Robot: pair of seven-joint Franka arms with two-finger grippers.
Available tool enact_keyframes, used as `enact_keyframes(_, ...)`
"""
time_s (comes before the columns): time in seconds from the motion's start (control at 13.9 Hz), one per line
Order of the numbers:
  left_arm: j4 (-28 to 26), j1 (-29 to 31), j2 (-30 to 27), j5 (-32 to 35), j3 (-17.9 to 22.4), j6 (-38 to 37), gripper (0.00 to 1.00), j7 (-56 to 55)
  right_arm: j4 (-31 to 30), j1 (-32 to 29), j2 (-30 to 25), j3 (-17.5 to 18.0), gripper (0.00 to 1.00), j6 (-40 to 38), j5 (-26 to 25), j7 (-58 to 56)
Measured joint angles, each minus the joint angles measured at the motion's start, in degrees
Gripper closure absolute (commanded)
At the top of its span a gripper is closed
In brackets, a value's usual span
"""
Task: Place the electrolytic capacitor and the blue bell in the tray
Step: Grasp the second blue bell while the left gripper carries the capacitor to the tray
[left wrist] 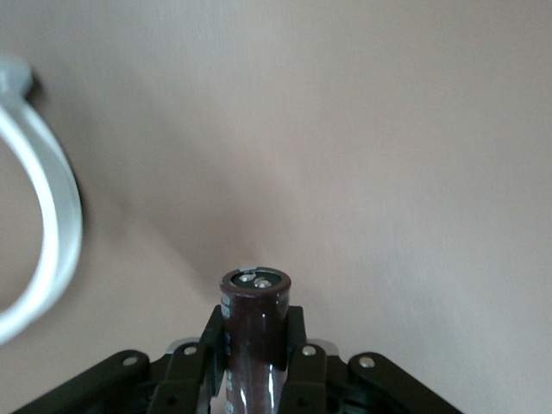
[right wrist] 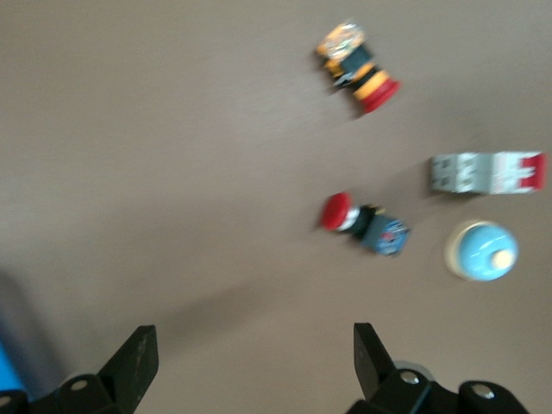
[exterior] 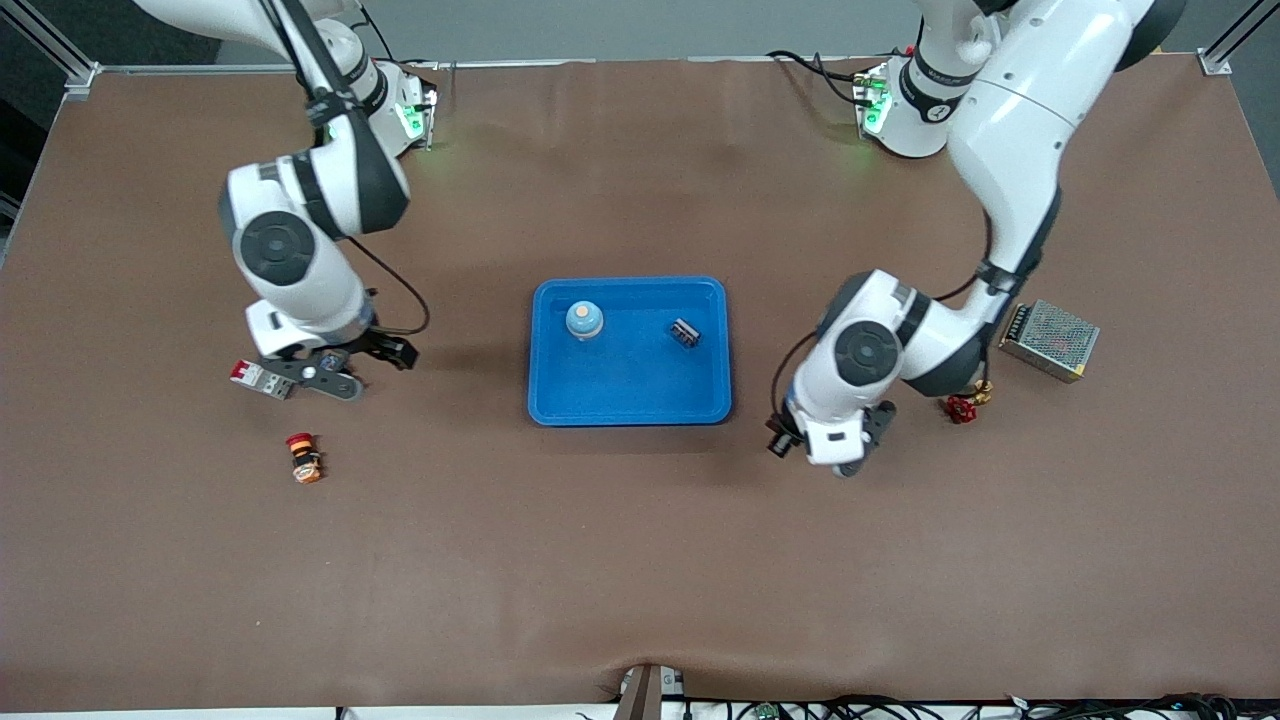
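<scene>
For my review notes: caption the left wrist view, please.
Left gripper shut on the dark brown capacitor, over the brown table.

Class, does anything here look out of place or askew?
The red-capped button lies on its side on the table, toward the right arm's end. The small dark part sits askew in the tray. Nothing looks spilled.

Even, diffuse overhead light; the brown tabletop [exterior: 640,560] shows soft, short shadows beside the arms and the tray [exterior: 629,395]. Green indicator glow marks both bases. The right wrist view is motion-blurred; the left wrist view is soft, with a pale background.
</scene>
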Motion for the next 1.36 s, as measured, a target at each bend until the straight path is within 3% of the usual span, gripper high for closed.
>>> enact_keyframes(0.43, 0.0, -7.6, -1.9, 0.0, -0.1, -0.8, 1.0, -19.9, -14.8, -14.7, -8.7, 0.0, 0.0, 10.9, 0.0, -18.1)
enact_keyframes(0.79, -0.5, -12.3, -1.0, 0.0, -0.1, -1.8, 1.0, -28.8, -24.7, -26.7, -9.4, -0.1, 0.0, 23.9, 0.0, -29.8)
enact_keyframes(1.08, -0.5, -12.5, 1.7, 0.0, 0.1, -1.8, 1.0, -32.3, -27.7, -29.0, -8.8, 0.0, 0.0, 27.2, 0.0, -31.0)
enact_keyframes(1.29, -0.5, -13.0, 2.9, 0.0, 0.1, -1.8, 1.0, -33.2, -29.8, -29.3, -5.6, 0.0, 0.0, 34.7, 0.0, -30.9)
enact_keyframes(1.36, -0.5, -13.2, 3.1, 0.0, 0.1, -1.8, 0.9, -33.2, -30.3, -29.4, -3.8, 0.0, 0.0, 37.1, 0.0, -30.9)
